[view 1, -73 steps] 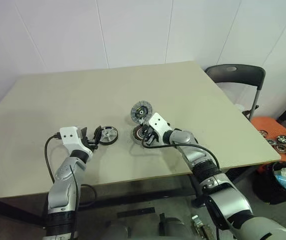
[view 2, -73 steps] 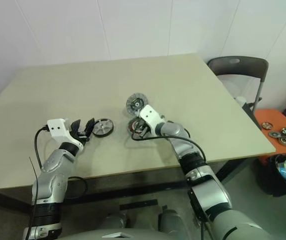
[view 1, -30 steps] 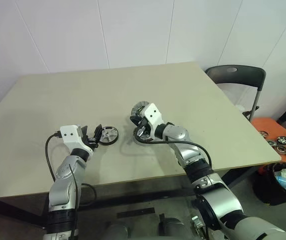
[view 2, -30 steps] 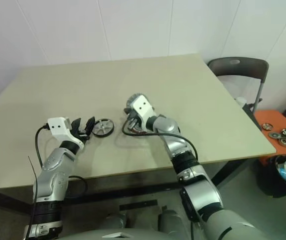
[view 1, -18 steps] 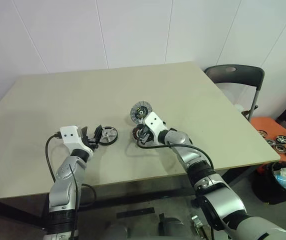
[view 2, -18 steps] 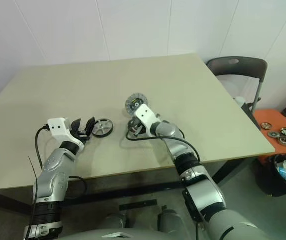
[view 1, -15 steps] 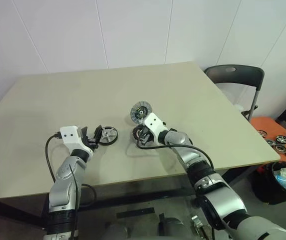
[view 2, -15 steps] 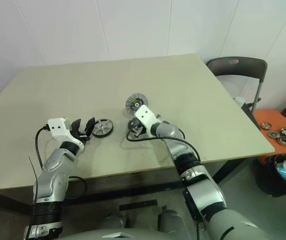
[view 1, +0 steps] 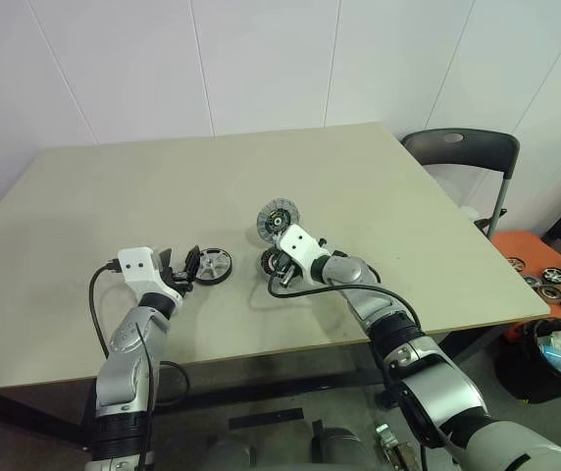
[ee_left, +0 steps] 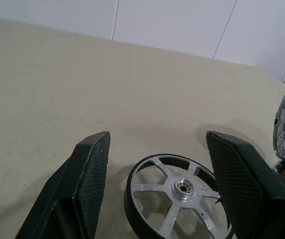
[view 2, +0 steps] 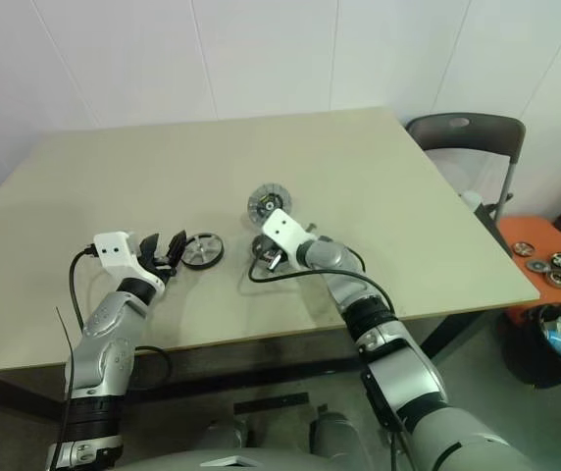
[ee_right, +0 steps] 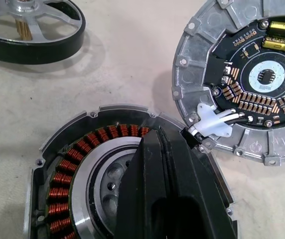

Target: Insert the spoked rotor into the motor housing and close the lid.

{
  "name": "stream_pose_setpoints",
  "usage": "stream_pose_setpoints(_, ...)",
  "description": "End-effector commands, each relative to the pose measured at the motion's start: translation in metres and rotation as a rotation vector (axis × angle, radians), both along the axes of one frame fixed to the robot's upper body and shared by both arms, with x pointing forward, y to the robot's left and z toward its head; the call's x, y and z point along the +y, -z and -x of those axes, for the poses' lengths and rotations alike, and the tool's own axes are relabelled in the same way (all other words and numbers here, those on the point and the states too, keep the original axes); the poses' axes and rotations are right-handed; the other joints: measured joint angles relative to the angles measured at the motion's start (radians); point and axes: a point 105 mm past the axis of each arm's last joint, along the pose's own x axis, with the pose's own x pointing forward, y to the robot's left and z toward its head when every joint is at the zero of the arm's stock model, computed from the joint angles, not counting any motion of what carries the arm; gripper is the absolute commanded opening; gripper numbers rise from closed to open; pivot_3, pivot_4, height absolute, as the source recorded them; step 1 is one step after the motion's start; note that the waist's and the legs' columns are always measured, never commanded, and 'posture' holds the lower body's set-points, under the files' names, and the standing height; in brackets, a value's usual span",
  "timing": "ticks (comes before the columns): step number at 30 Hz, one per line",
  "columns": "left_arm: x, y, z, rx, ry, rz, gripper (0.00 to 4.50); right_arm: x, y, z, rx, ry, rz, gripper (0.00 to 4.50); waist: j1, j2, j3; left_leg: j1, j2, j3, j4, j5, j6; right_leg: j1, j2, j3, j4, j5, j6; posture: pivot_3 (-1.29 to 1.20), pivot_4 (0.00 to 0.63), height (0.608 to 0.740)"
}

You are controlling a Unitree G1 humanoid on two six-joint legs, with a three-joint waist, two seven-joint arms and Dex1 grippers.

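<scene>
The spoked rotor (view 1: 212,265) lies flat on the table, a silver wheel with a dark rim. My left gripper (view 1: 186,267) is open just in front of it, and in the left wrist view the rotor (ee_left: 180,199) sits between the two fingers without touching them. The motor housing (ee_right: 77,174) rests on the table with its copper windings showing. Its lid (ee_right: 252,84) stands tilted open at the far edge, circuit face towards me. My right gripper (ee_right: 157,135) is shut, its tips low over the housing's inner ring beside the hinge.
A black chair (view 1: 462,147) stands off the table's right corner. On the floor to the right are an orange tray (view 1: 545,270) with several small wheels and a dark bin (view 1: 560,353). The table's front edge runs close under both arms.
My right gripper has dropped from in front of the lid down over the housing and rolled a little. The lid now shows almost fully, standing open. The left arm has kept still.
</scene>
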Motion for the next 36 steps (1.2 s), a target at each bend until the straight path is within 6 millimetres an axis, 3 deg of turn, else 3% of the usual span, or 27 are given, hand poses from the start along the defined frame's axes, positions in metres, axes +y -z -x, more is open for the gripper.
stream_pose_setpoints(1,0.0,-0.016,-0.002,-0.064,0.002,-0.008,3.25,-0.007,0.013,0.002,0.047,0.011,0.069,0.02,0.0,0.0,0.0,0.0,0.0,0.0,0.0,0.0,0.0,0.0,0.0,0.0,0.0,0.0,0.0,0.0,0.0,0.74)
stream_pose_setpoints(5,-0.001,-0.016,-0.002,-0.064,0.003,-0.007,3.25,0.009,-0.021,-0.001,0.036,0.023,-0.203,0.02,0.0,0.0,0.0,0.0,0.0,0.0,0.0,0.0,0.0,0.001,0.0,0.0,0.0,0.0,0.0,0.0,0.0,0.74)
stream_pose_setpoints(8,0.0,-0.016,-0.002,-0.064,0.0,-0.005,3.25,0.022,-0.066,0.0,-0.007,-0.025,-0.463,0.02,-0.005,0.0,0.0,-0.001,0.0,0.0,0.0,0.0,0.0,-0.002,0.0,0.0,0.0,0.0,0.0,0.0,0.0,0.74)
stream_pose_setpoints(11,0.0,-0.017,-0.002,-0.065,0.0,-0.005,3.25,0.023,-0.079,0.0,-0.037,-0.042,-0.515,0.02,-0.004,0.001,0.0,-0.002,0.0,0.0,-0.002,0.0,0.0,-0.003,0.0,0.0,0.0,0.0,0.0,0.0,0.0,0.74)
stream_pose_setpoints(26,0.001,-0.019,-0.003,-0.071,-0.008,-0.006,3.25,0.014,-0.045,-0.005,-0.041,-0.005,-0.287,0.02,0.0,0.001,0.0,-0.002,0.0,0.0,-0.002,0.0,0.0,-0.003,0.0,0.0,0.0,0.0,0.0,0.0,0.0,0.74)
stream_pose_setpoints(31,0.001,-0.019,-0.003,-0.071,-0.004,-0.008,3.25,0.0,-0.013,-0.007,0.041,0.05,-0.151,0.02,0.0,0.0,0.0,-0.002,0.0,0.0,-0.001,0.0,0.0,-0.002,0.0,0.0,0.0,0.0,0.0,0.0,0.0,0.74)
stream_pose_setpoints(36,0.0,-0.019,-0.003,-0.07,-0.002,-0.01,3.25,-0.001,-0.005,-0.002,0.066,0.041,-0.121,0.02,-0.002,0.0,0.0,-0.001,0.0,0.0,-0.001,0.0,0.0,-0.002,0.0,0.0,0.0,0.0,0.0,0.0,0.0,0.74)
